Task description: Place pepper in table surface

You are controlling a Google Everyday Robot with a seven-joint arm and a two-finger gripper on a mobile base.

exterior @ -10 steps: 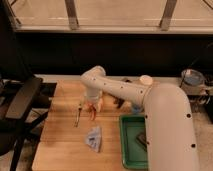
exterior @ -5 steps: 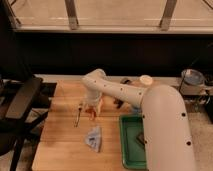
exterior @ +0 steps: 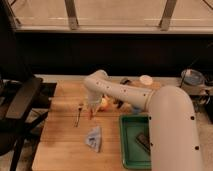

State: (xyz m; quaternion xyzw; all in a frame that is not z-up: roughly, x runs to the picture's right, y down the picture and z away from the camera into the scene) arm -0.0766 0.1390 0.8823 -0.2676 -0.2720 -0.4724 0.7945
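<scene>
Camera view. The gripper (exterior: 93, 109) points straight down over the middle of the table surface (exterior: 60, 145), somewhat nearer the far edge than the near one. Its fingers are pressed together, and the pepper (exterior: 91, 114) shows as a slim red-orange sliver at their tips. It appears to be pinched there, with its lower end at or just above the wood; contact with the wood cannot be confirmed.

A round yellow-red fruit (exterior: 104, 103) sits just beside the gripper, on the side toward the green tray (exterior: 123, 145). A dark slim utensil (exterior: 78, 115) lies near it on the opposite side. A crumpled blue-grey cloth (exterior: 93, 138) lies toward the near edge.

Step in hand, as judged: the grasp is made and the pepper is secured for placing.

Next move:
1. Carry the pepper to bare wood, apart from the fruit, the utensil and the cloth.
2. Lower until the pepper rests on the table surface.
3. Spread the fingers, then retract straight up.
</scene>
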